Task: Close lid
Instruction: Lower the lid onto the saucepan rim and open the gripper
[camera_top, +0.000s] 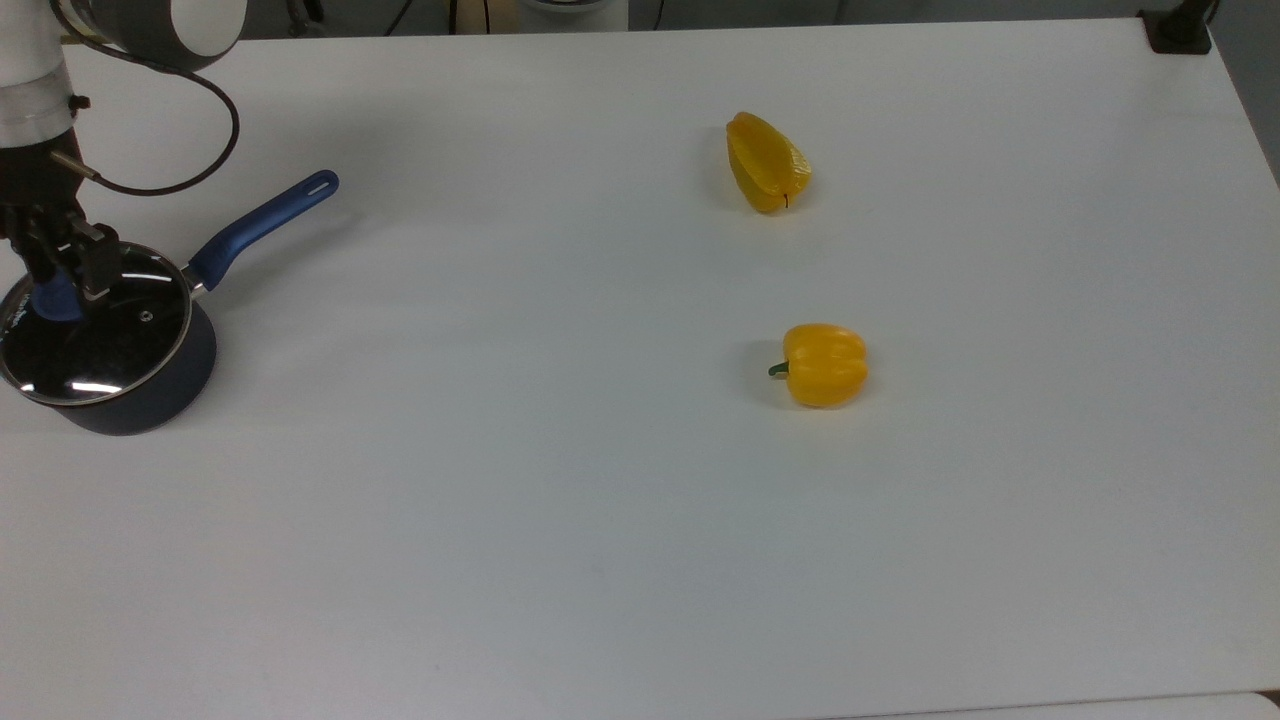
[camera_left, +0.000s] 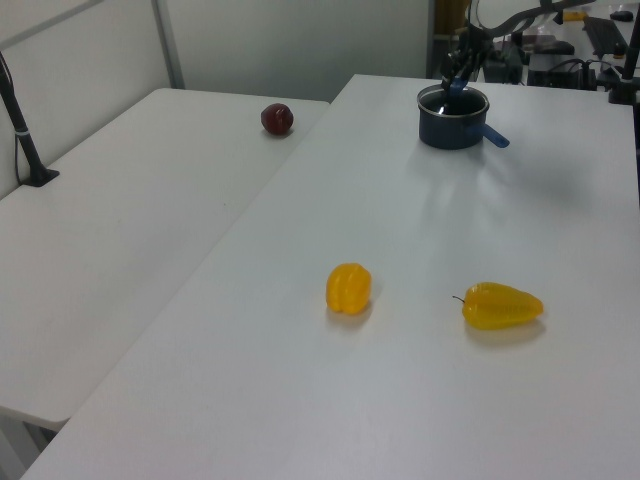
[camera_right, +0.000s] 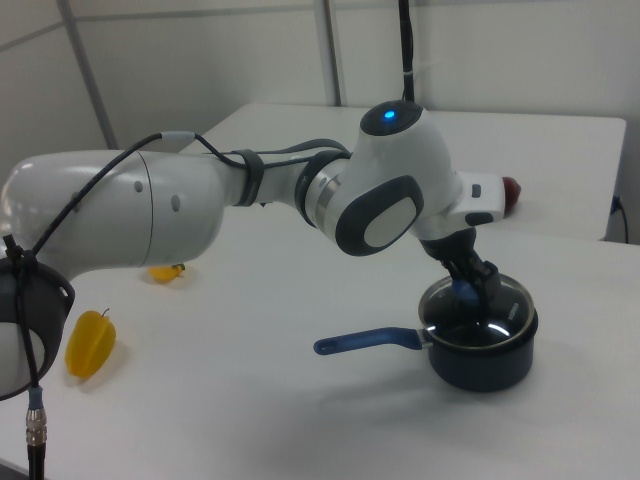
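The lid (camera_top: 100, 325), a clear glass disc with a thin steel rim, lies over the mouth of the dark blue saucepan (camera_top: 150, 395) at the left edge of the top view, its rim roughly matching the pan's rim, so that the closing appears nearly or fully complete; whether the disc is seated all round or hangs slightly proud cannot be told. In the right view the lid (camera_right: 490, 310) sits on the saucepan (camera_right: 485, 360) at the lower right of the frame. The end effector (camera_top: 62, 275) comes down from above and is clamped on the blue knob (camera_top: 52, 300) at the lid's centre, a grip that holds the disc and leaves the rim free to meet the pan. The knob is the natural hold, since the glass itself offers no edge for two fingers. The saucepan's blue handle (camera_top: 265, 222) points toward the upper right of the top view, away from the arm, so it does not obstruct the descent. Two yellow peppers, one long (camera_top: 765, 162) and one squat (camera_top: 822, 364), lie well apart from the pan in the right half of the white desk (camera_top: 600, 550) and play no part. In the left view a dark red fruit (camera_left: 277, 119) rests on a neighbouring surface at upper left.
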